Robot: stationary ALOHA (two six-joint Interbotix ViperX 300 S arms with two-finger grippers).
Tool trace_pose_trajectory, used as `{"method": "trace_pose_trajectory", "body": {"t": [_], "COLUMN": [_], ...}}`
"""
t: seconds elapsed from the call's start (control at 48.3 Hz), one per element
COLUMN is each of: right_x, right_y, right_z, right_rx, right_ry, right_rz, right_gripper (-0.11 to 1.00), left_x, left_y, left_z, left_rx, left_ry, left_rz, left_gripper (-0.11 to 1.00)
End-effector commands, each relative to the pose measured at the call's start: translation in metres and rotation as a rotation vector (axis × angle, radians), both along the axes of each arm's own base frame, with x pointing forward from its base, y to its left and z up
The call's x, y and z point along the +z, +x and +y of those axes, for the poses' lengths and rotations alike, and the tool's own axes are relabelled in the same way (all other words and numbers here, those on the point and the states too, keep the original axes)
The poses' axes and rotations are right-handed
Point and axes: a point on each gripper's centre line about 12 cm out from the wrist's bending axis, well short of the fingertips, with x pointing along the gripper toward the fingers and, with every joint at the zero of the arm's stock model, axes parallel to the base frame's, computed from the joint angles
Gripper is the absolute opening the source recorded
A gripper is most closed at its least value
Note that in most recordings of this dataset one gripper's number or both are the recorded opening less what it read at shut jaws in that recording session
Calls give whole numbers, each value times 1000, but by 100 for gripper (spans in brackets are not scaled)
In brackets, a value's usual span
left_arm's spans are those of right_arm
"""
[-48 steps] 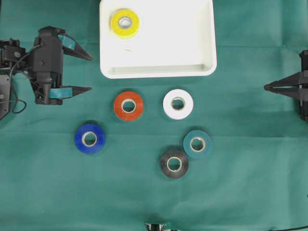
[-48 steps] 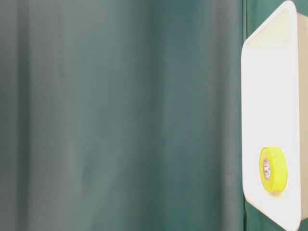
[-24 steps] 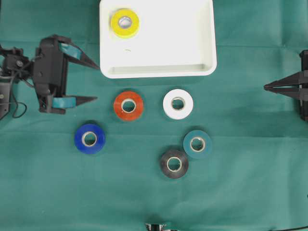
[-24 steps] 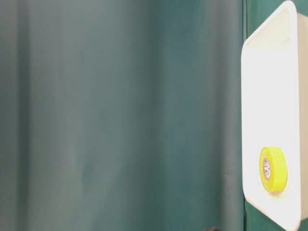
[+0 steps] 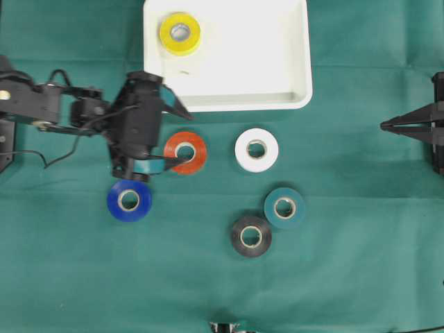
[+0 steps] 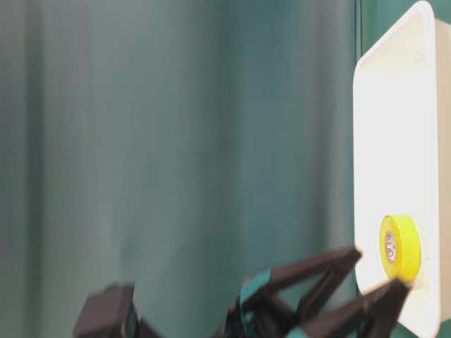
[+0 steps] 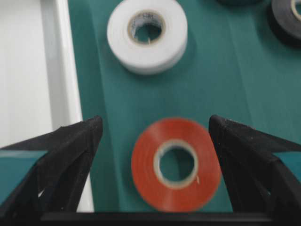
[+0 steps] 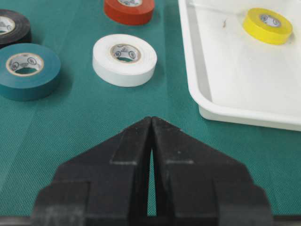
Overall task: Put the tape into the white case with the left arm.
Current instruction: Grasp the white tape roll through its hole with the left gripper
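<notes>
Left gripper [image 5: 182,136] spread wide over red tape roll [image 5: 185,152], holding nothing.

White case [image 5: 291,69] at far edge of green cloth [image 5: 347,277], long axis left-right; yellow roll [image 5: 180,32] flat in its far-left corner. Left fingers straddle the red roll, which lies flat, hole up, just near of the case; contact not clear. Right gripper [image 5: 383,125] pressed shut, empty, at right edge. White [image 5: 257,150], teal [image 5: 284,207], black [image 5: 251,236], blue [image 5: 129,200] rolls lie flat. Core printing unreadable.
</notes>
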Motion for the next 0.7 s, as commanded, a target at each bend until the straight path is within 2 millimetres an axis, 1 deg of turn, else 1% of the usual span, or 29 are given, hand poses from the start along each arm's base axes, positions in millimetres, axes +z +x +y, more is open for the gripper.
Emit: {"method": "trace_pose_trajectory", "body": {"t": [0.0, 0.207, 0.684], "right_x": [4, 4, 3], "right_y": [2, 2, 2], "right_z": [0, 0, 0], "right_rx": [1, 1, 2], "right_ry": [-3, -3, -4], "right_rz": [-6, -6, -5], "right_gripper": [-9, -9, -9], "left_x": [9, 3, -22], "left_y": [18, 40, 89], "left_z": [-2, -7, -13], "left_rx": [-4, -16, -32], "left_ry": [-2, 2, 11], "left_rz": [-31, 6, 61], "left_gripper": [97, 97, 97]}}
